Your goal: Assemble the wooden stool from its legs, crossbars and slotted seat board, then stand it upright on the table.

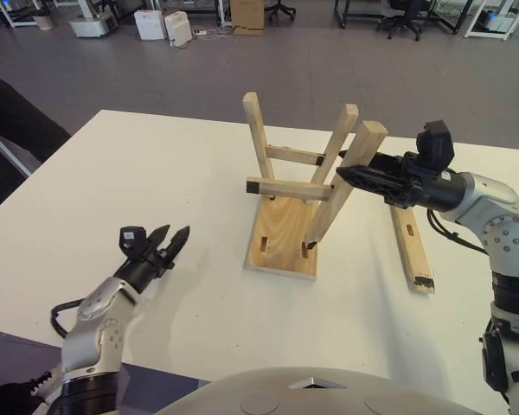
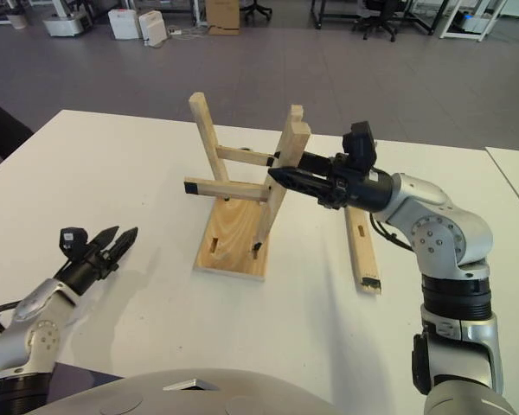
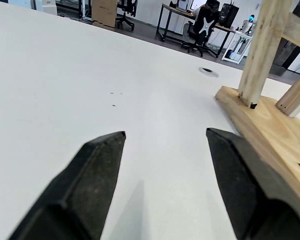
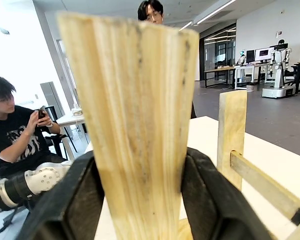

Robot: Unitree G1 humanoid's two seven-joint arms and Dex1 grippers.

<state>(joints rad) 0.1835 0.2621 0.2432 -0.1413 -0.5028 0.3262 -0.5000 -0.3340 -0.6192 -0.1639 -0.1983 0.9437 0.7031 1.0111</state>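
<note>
Pinching not-yet-slotted leg [image 1: 327,214] w/ R gripper [image 1: 349,175]; hovering L gripper [image 1: 175,238], spread, over counter [image 1: 147,173] at seat board's [image 1: 281,244] 8 o'clock; loose leg [image 1: 411,246] lying at 3 o'clock.

Left arm: lay low on the robot's left, forearm angled forward.
Left gripper [image 1: 174,234]: fingers spread apart, holding nothing, tips raised slightly.
Right arm: bent at the elbow, forearm stretched level toward the robot's left.
Right gripper [image 1: 344,174]: fingers clamped on either side of the stool leg [image 1: 329,216], near its upper end.
</note>
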